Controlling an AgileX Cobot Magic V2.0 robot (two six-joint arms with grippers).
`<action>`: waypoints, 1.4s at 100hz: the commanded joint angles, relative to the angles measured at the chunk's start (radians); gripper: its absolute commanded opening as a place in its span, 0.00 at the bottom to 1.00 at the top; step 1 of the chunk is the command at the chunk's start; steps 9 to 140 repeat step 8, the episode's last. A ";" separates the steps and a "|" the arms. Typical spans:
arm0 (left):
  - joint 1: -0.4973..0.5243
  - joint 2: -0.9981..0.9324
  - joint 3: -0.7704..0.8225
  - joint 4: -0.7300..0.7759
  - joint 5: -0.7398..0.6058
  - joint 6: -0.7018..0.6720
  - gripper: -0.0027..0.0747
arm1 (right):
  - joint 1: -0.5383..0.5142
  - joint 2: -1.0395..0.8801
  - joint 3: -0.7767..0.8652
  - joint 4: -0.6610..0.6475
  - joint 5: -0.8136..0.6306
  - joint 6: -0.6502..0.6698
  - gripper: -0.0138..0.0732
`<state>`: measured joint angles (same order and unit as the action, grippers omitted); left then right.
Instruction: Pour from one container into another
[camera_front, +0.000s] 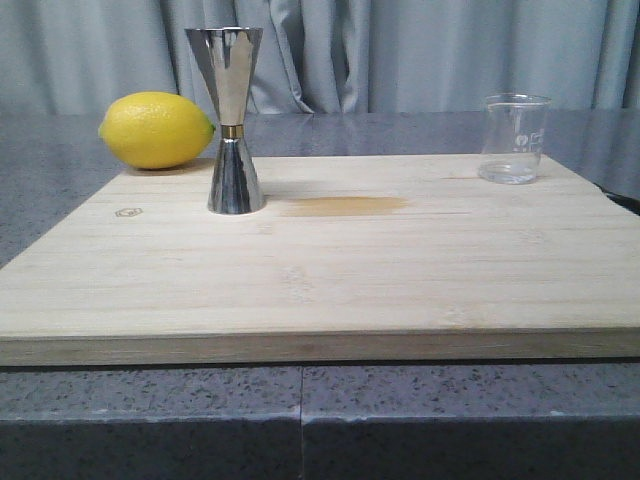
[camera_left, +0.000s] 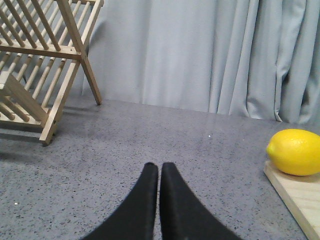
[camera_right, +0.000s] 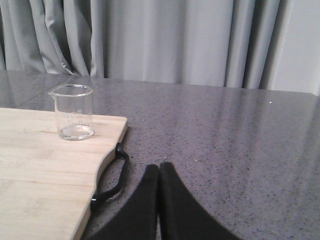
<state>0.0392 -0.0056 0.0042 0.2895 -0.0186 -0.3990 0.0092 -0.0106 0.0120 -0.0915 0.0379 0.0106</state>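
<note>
Beaker (camera_front: 514, 139) upright, right of frame; jigger (camera_front: 233, 120) upright, left. Left gripper (camera_left: 159, 167) and right gripper (camera_right: 159, 167) clenched, grasping nothing.

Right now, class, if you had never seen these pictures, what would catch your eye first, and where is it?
The bright yellow lemon stands out first, at the board's far left corner. Just right of it, the shiny steel jigger stands upright on the wooden cutting board. The clear glass beaker stands near the far right corner, well apart from both.
</note>
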 joint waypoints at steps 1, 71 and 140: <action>0.002 -0.022 0.028 -0.008 -0.075 -0.008 0.01 | -0.005 -0.019 0.010 -0.002 -0.083 -0.003 0.08; 0.002 -0.022 0.028 -0.008 -0.075 -0.008 0.01 | -0.005 -0.019 0.010 -0.002 -0.083 -0.003 0.08; 0.002 -0.022 0.028 -0.008 -0.075 -0.008 0.01 | -0.005 -0.019 0.010 -0.002 -0.083 -0.003 0.08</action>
